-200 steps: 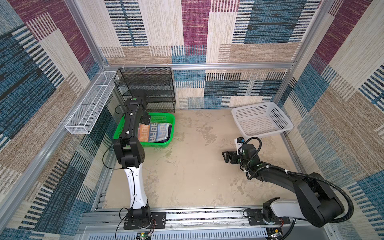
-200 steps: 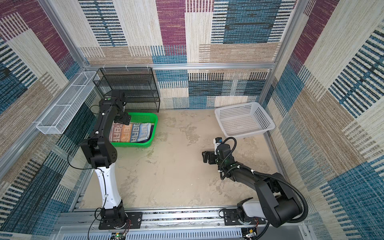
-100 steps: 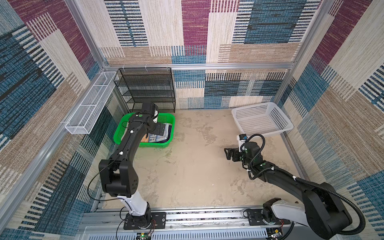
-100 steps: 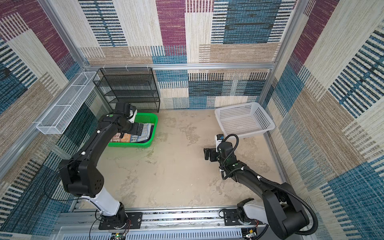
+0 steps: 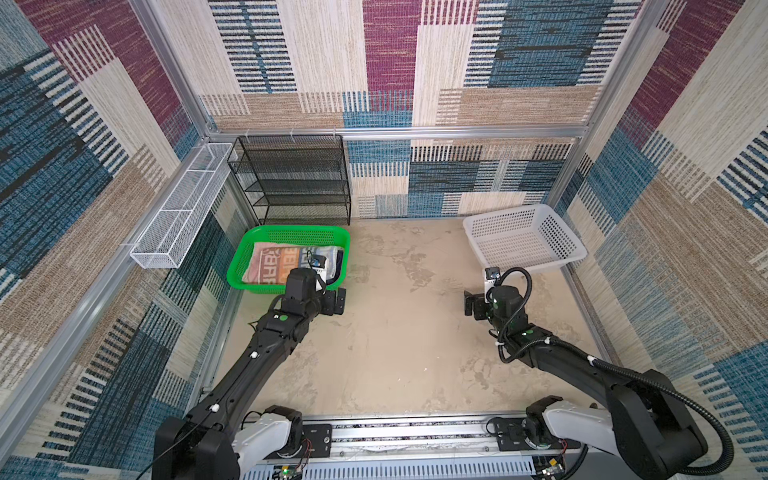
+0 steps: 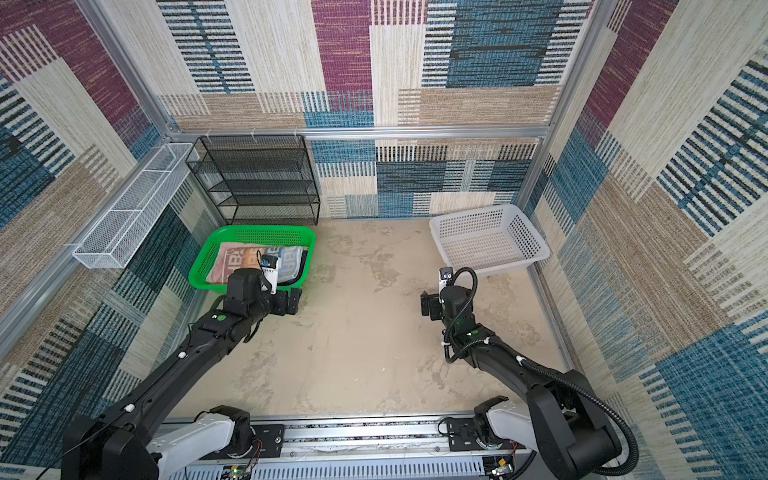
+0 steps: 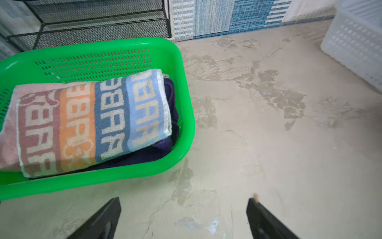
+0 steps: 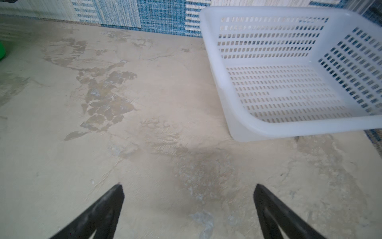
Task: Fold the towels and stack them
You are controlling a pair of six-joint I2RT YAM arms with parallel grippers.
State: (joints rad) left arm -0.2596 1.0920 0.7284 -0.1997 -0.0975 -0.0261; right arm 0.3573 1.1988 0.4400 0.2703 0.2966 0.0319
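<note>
Visibly three towels (image 7: 93,120), one green basket (image 7: 103,46), one white basket (image 8: 289,128).

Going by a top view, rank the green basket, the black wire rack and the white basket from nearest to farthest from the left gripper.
1. The green basket, right beside the left gripper, on the left side.
2. The black wire rack, behind that basket, at the back left.
3. The white basket, across the work area, at the back right.
</note>
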